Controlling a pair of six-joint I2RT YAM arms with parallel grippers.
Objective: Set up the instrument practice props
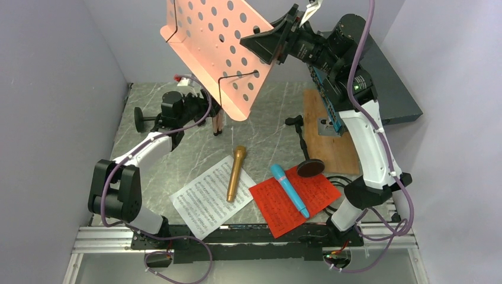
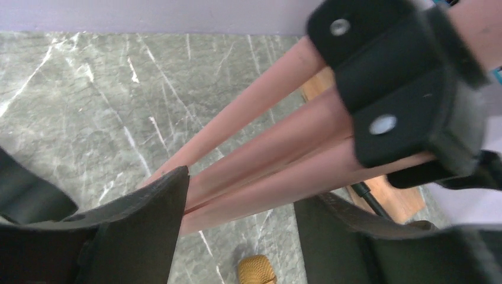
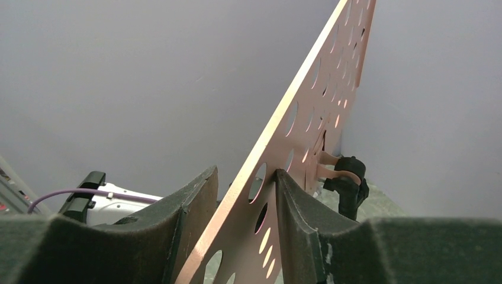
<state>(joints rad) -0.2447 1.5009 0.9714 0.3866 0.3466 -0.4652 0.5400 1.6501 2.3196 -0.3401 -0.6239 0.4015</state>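
1. Fingers (image 3: 195,213) of the right gripper (image 3: 245,177) were shut tight on the edge of the pink music desk (image 1: 231,103), one pad on each side of the thin plate. The desk was held high in the air, tipped to one side, over the back of the table (image 1: 177,160).
2. Three pink legs (image 2: 266,160) came down from under the desk, folded close together. The left gripper (image 2: 243,192) was spread wide with the legs in between. One finger touched a leg. I could not tell if the other one did.
3. The white page (image 1: 198,207) lay flat near the front edge of the table. The red page (image 1: 322,189) lay just beside it on the right.
4. The first black pole (image 1: 310,168) lay down next to the wooden board (image 1: 337,151), with its round foot on the top corner of the red page. The second black pole (image 1: 140,118) lay far to the left, by the left arm.
5. The gold microphone (image 1: 235,173) lay partly across the top edge of the white page.
6. The blue microphone (image 1: 290,190) lay on the red page.
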